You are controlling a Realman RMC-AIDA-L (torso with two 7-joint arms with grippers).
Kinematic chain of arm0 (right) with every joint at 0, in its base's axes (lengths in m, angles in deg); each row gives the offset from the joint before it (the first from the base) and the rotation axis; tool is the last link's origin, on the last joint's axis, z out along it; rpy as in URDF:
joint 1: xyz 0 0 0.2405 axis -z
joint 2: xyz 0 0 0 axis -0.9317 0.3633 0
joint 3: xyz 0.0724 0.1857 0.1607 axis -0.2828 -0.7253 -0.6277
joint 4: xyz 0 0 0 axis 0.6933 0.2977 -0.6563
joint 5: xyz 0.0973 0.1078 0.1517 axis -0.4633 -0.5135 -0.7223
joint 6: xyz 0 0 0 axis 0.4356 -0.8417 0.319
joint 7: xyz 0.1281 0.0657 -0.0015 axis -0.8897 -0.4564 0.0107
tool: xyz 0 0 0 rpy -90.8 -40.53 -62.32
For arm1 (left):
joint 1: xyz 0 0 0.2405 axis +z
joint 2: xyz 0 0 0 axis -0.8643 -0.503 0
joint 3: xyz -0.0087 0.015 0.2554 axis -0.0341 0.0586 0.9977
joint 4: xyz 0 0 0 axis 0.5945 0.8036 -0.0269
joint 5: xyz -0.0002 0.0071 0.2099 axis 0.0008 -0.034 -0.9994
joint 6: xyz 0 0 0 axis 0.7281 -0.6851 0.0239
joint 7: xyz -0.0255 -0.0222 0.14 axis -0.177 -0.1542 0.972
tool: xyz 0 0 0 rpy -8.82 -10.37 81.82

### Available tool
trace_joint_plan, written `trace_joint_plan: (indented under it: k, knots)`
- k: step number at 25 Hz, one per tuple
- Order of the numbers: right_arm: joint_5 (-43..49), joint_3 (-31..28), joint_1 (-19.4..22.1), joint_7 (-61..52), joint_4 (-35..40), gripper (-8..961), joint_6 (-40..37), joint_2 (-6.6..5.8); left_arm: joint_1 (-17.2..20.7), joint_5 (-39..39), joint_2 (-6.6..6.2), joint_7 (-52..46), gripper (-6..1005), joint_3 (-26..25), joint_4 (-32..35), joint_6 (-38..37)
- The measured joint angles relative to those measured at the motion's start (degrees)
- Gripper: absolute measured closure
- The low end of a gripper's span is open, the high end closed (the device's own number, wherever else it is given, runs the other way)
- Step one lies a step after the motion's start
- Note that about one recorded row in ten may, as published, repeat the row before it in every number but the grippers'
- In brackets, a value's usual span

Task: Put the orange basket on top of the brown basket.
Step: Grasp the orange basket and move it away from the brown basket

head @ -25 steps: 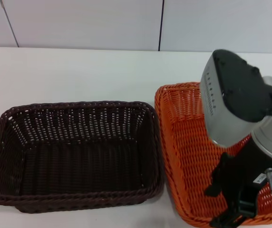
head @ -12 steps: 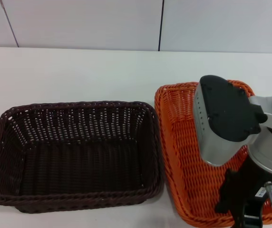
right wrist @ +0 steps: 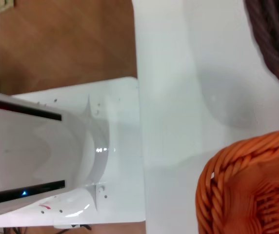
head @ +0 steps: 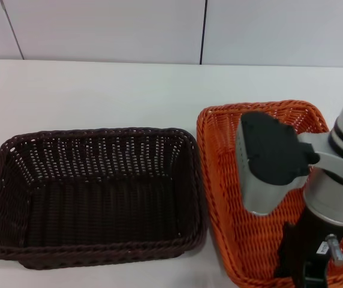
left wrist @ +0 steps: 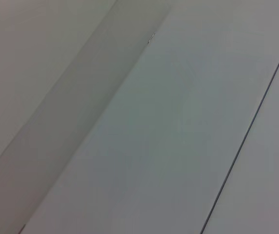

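Note:
The orange basket (head: pixel 228 180) stands on the white table at the right. The brown basket (head: pixel 93 192) stands right beside it on the left, their rims close together. Both are upright and hold nothing. My right arm reaches down over the orange basket, and my right gripper (head: pixel 306 270) is low at the basket's near edge, partly cut off by the frame. The right wrist view shows a corner of the orange basket's braided rim (right wrist: pixel 242 190) and a bit of the brown basket (right wrist: pixel 276 39). My left gripper is out of view.
The white table (head: pixel 99 90) stretches behind both baskets to a pale wall. The right wrist view shows the table's near edge, my white base (right wrist: pixel 56 161) and brown floor (right wrist: pixel 66 44) beyond it. The left wrist view shows only pale flat panels.
My right arm has swung back toward me and lower, so its wrist now sits over the orange basket's near part. Neither basket has moved.

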Motion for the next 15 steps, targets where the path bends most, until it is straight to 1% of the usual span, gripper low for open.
trace_joint_plan:
  k: [1, 3, 8, 11, 15]
  knots:
    - [0.5, 0.0, -0.1, 0.3, 0.7, 446, 0.0, 0.5, 0.0, 0.0, 0.0, 0.0, 169, 0.0, 0.0, 0.0]
    - [1.0, 0.1, -0.5, 0.9, 1.8, 455, 0.0, 1.08, 0.2, 0.0, 0.11, 0.0, 169, 0.0, 0.0, 0.1]
    - [2.2, -0.1, -1.0, 1.9, 3.4, 456, 0.0, 1.75, 0.9, 0.4, 0.17, 0.0, 169, 0.0, 0.1, 1.0]
    - [4.3, -0.4, -1.5, 2.8, 4.7, 456, 0.0, 2.47, 1.1, 0.6, 0.23, 0.0, 169, 0.0, 0.1, 1.3]
    - [6.5, -0.5, -2.2, 3.5, 5.3, 457, -0.2, 2.96, 1.3, 0.6, 0.33, -0.1, 169, 0.0, 0.0, 1.8]
